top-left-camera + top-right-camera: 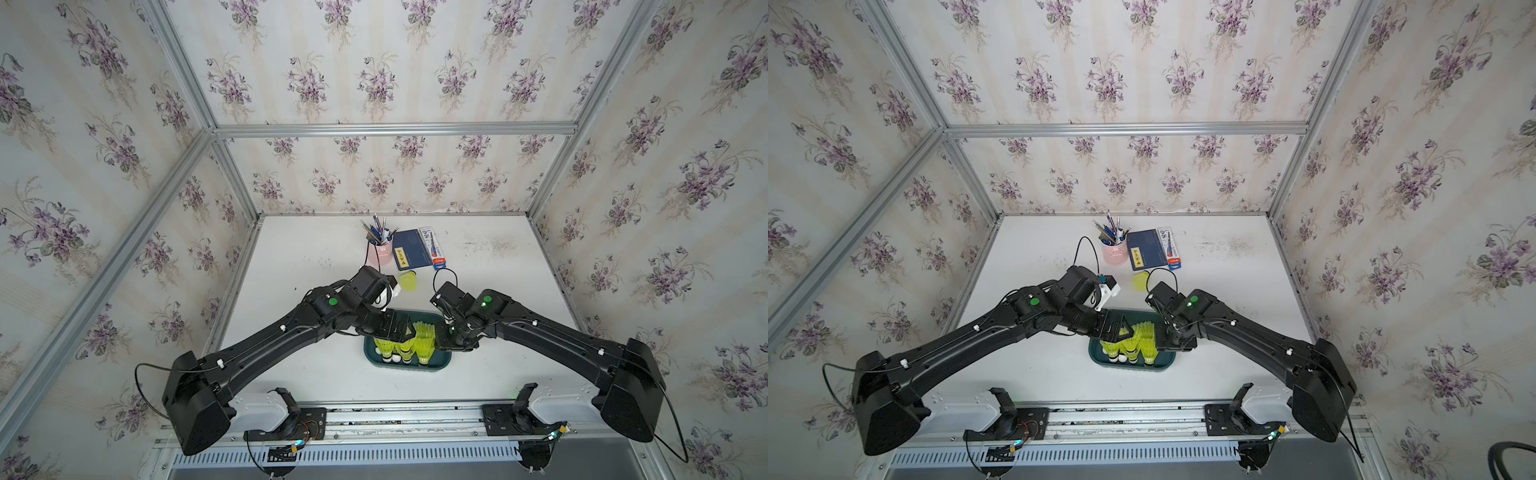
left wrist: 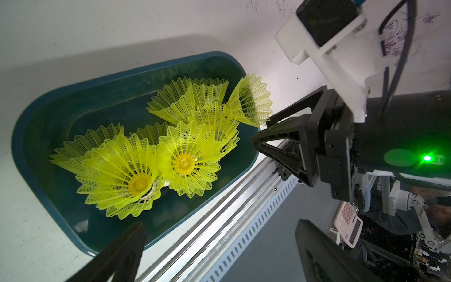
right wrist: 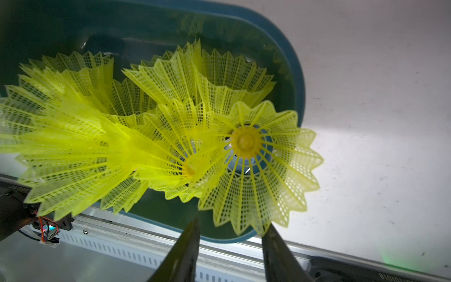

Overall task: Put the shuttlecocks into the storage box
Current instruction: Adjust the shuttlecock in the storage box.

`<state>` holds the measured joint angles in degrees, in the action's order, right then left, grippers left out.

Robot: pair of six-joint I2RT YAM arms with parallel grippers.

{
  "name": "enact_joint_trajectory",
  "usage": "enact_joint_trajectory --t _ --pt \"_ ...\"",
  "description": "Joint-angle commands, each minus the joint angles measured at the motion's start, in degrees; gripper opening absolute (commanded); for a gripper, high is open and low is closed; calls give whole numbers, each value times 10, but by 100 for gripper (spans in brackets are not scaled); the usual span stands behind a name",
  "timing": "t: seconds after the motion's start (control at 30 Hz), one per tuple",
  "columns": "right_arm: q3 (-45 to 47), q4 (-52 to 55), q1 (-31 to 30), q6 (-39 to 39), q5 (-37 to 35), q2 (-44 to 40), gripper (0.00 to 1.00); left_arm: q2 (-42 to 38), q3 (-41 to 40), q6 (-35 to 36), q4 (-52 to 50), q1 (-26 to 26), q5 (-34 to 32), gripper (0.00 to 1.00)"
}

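The dark teal storage box (image 1: pixel 441 365) (image 1: pixel 1166 366) sits at the front centre of the table and holds several neon yellow shuttlecocks (image 1: pixel 424 343) (image 1: pixel 1148 347). In the right wrist view one shuttlecock (image 3: pixel 256 168) perches over the box's rim (image 3: pixel 299 80), its skirt edge brushing one fingertip (image 3: pixel 271 230). My right gripper (image 3: pixel 231 227) (image 1: pixel 440 338) stands open at the box's right end. Over the left end my left gripper (image 2: pixel 219 223) (image 1: pixel 401 328) is wide open and holds nothing. Another shuttlecock (image 1: pixel 408 280) (image 1: pixel 1140 280) lies on the table behind the box.
A pink pen cup (image 1: pixel 380 251), a blue book (image 1: pixel 411 249) and a pen packet (image 1: pixel 432 245) stand at the back centre. An aluminium rail (image 1: pixel 395 415) runs along the table's front edge. Papered walls close in the left, right and back.
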<state>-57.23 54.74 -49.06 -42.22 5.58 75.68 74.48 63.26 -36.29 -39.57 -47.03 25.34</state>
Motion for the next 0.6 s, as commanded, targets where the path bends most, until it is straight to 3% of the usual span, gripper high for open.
enact_joint_trajectory --t 0.0,0.23,0.57 --pt "-11 30 0 1 -7 -8 45 2 7 7 6 -1 -5 99" --pt "-42 51 3 -1 -25 -13 33 -2 11 8 1 1 -7 99" --pt "-70 10 42 41 -51 59 19 11 28 12 5 28 2 99"
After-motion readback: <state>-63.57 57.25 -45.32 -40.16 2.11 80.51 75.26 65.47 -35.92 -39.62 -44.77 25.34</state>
